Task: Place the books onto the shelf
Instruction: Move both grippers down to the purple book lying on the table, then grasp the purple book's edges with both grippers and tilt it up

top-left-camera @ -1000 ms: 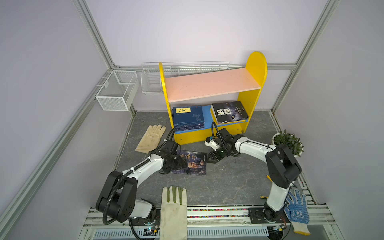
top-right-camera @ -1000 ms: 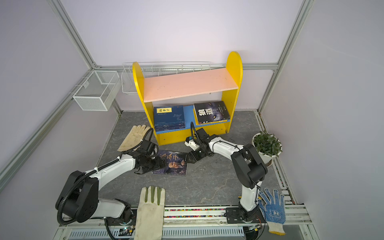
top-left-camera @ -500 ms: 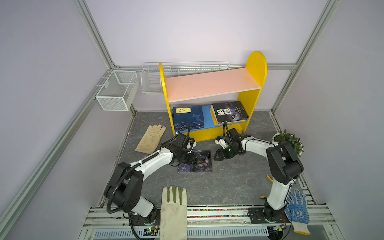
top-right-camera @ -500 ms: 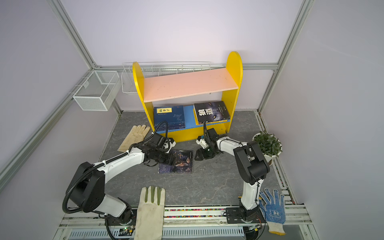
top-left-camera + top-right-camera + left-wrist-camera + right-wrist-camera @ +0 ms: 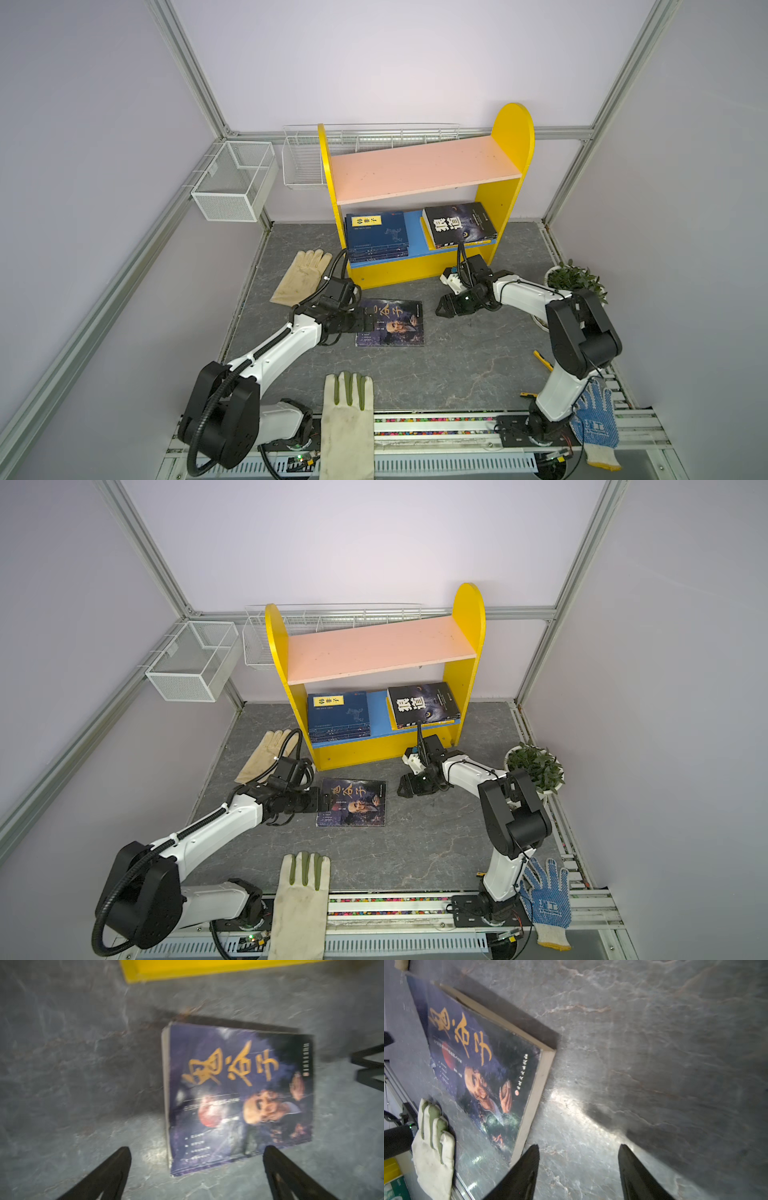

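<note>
At the front rail a limp off-white cloth glove [image 5: 348,419] with green finger strips is draped, and a blue-dotted knit glove [image 5: 595,419] is laid by the right arm's base. On the grey, marble-veined tabletop [image 5: 457,365] one thin paperback [image 5: 395,324] is laid flat, cover up. The cover is glossy dark purple with gold brush characters and an old man's face, and the page edges are worn pale. It is set just in front of the shelf, not on it.

The left gripper [image 5: 368,322] is held low at the paperback's left edge. Its black tapered fingers [image 5: 108,1172] are spread wide and nothing is clamped. The right gripper [image 5: 441,309] is held near the paperback's right side, clear of it, with its jaws parted over marbled surface and nothing grasped.

A tan glove [image 5: 303,276] is seen left of the shelf and a leafy potted plant [image 5: 573,280] at right. Farther back the shelf [image 5: 505,199] is stood, with yellow round-topped panels and a matte pink upper board [image 5: 424,168]. On its blue lower board [image 5: 415,232] a stack of navy books [image 5: 376,237] and a dark glossy book [image 5: 457,224] are laid flat. White wire baskets [image 5: 232,187] are hung behind.
</note>
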Robot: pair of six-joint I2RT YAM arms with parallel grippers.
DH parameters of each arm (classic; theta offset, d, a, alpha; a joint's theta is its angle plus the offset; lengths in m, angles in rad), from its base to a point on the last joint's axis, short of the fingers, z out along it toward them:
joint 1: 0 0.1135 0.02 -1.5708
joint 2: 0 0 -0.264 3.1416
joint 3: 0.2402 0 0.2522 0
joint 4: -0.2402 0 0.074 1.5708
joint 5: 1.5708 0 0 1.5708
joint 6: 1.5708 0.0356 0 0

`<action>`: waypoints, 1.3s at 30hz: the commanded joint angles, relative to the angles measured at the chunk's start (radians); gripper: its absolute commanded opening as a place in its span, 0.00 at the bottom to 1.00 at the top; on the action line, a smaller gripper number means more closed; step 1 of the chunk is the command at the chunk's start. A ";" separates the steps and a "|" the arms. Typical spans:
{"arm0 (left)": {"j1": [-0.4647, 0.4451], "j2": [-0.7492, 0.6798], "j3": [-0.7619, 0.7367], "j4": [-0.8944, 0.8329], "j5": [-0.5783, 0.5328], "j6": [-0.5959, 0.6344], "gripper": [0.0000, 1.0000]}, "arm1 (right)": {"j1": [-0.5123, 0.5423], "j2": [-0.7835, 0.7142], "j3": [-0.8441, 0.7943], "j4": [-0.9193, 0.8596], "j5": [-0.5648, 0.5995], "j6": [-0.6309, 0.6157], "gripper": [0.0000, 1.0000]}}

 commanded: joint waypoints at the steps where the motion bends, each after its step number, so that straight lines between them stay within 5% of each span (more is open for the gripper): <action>1: 0.000 0.125 0.039 0.034 0.122 0.022 0.99 | 0.034 -0.027 -0.017 -0.036 -0.071 -0.075 0.64; 10: -0.071 0.325 0.237 -0.053 0.273 0.203 0.69 | 0.061 0.072 -0.020 -0.057 -0.195 -0.102 0.63; 18: -0.094 0.430 0.360 -0.057 0.358 0.204 0.50 | 0.006 0.029 -0.040 0.023 -0.196 -0.023 0.62; 28: -0.104 0.443 0.377 -0.064 0.348 0.208 0.24 | -0.082 0.040 -0.050 0.046 -0.012 0.090 0.62; 32: -0.104 0.443 0.375 -0.063 0.356 0.208 0.17 | -0.060 0.053 -0.048 0.069 -0.058 0.073 0.60; 39: -0.104 0.453 0.385 -0.072 0.364 0.211 0.18 | -0.060 -0.094 -0.050 0.141 -0.308 0.021 0.48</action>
